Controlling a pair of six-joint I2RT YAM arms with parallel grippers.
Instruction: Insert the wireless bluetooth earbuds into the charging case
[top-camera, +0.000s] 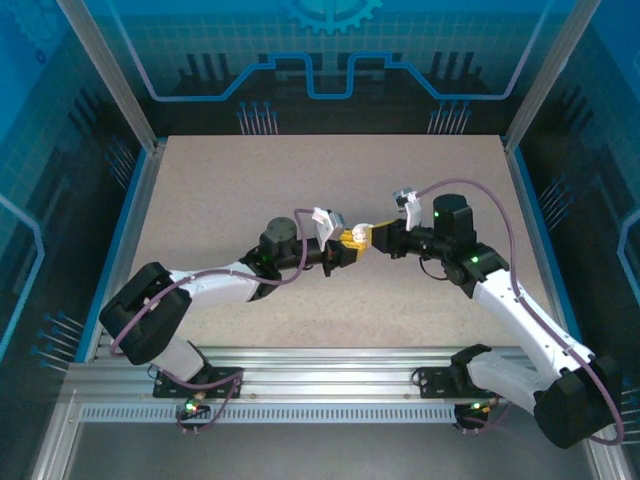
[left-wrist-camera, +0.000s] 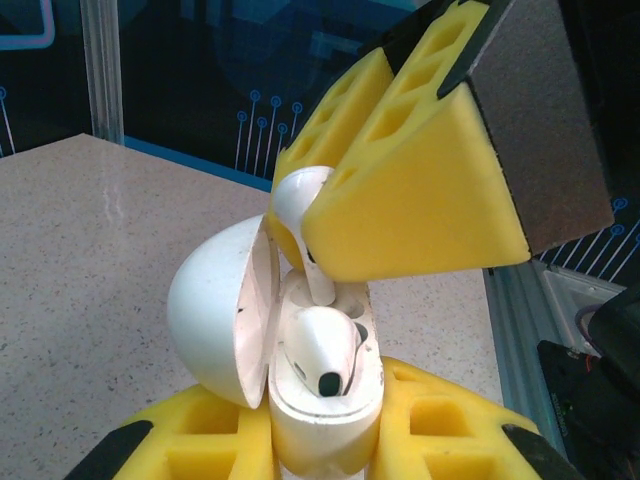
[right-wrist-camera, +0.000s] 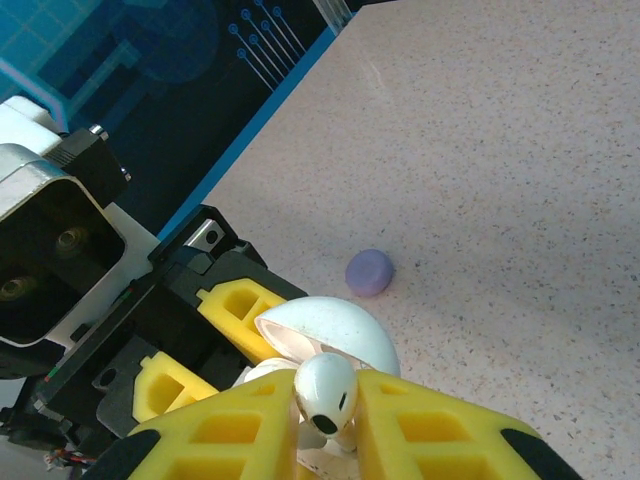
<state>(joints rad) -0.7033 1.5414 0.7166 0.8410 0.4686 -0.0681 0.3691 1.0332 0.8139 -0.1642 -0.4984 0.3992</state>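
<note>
Tabletop (top-camera: 250, 180) centre, edges far: left gripper (top-camera: 349, 243) clamps open case (left-wrist-camera: 222, 312), right gripper (right-wrist-camera: 325, 425) pinches earbud (right-wrist-camera: 326, 385).

Two white-and-black robot arms (top-camera: 215, 283) stand on one speckled beige table (top-camera: 300, 180). There are two grippers, the left gripper (left-wrist-camera: 325, 450) and the right gripper (right-wrist-camera: 325, 432). Each carries two yellow foam pads (left-wrist-camera: 420, 388), four in all.

There is one round white plastic charging case (left-wrist-camera: 322, 415), with one domed lid (left-wrist-camera: 215, 310) at its nine o'clock. White stemmed earbuds number two: the seated earbud (left-wrist-camera: 325, 355) in the case, and the upper earbud (left-wrist-camera: 298, 195) at its twelve o'clock.

In the right wrist view, one small pale purple rounded object (right-wrist-camera: 369, 271) lies at one o'clock from the case. It is possibly a second case, but too small to tell.
</note>
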